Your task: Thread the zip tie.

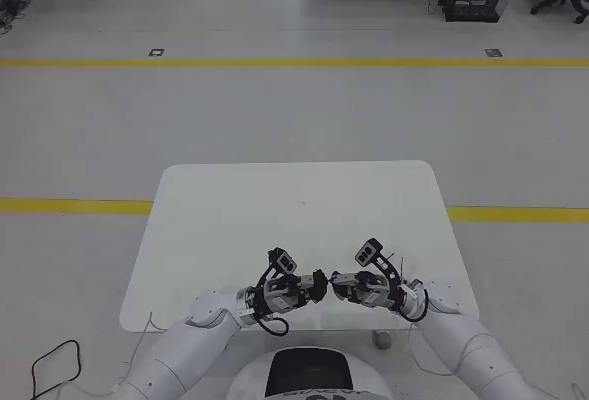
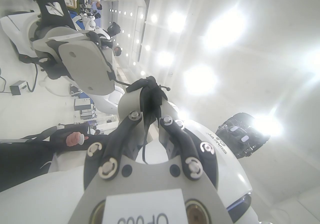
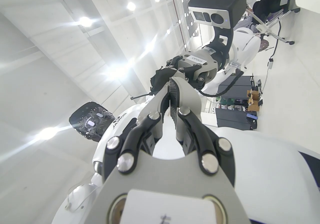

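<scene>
The left hand (image 1: 320, 284) and right hand (image 1: 335, 286) meet tip to tip above the middle of the counter's (image 1: 304, 200) near edge. The zip tie (image 3: 140, 96) spans between them.

From my end the thin black plastic zip tie (image 3: 140, 96) looks smooth with a slight sheen. On the right gripper (image 3: 170, 90) the finger shells are smooth light-grey plastic, the pads (image 3: 173, 96) are ribbed black rubber, and the links are matt black with polished metal pins. The left gripper (image 2: 150, 94) has a crinkly matt black wrap on its tips. The white rectangular table (image 1: 294, 200) looks matt and smooth.
</scene>
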Motion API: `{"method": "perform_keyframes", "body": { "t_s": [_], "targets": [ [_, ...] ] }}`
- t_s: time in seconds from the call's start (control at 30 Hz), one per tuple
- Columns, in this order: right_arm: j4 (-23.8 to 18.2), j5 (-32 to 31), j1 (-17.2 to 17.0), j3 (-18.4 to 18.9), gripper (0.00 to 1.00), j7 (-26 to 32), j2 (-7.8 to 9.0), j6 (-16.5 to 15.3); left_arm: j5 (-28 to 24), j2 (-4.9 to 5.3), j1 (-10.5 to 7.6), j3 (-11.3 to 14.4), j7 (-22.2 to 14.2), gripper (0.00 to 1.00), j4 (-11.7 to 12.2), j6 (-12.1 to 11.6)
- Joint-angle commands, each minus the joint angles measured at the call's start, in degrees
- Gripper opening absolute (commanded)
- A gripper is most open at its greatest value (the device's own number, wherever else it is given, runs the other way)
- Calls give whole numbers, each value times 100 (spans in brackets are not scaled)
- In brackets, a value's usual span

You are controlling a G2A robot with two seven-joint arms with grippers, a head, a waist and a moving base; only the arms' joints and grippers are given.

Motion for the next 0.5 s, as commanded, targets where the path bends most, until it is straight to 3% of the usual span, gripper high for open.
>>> {"method": "perform_keyframes", "body": {
  "t_s": [0.0, 0.47],
  "targets": [
    [9, -3, 5, -3, 0, 0, -4, 1, 0, 0, 0, 0, 0, 0, 0, 0],
    [140, 10, 28, -20, 0, 0, -41, -6, 0, 0, 0, 0, 0, 0, 0, 0]
  ]
}}
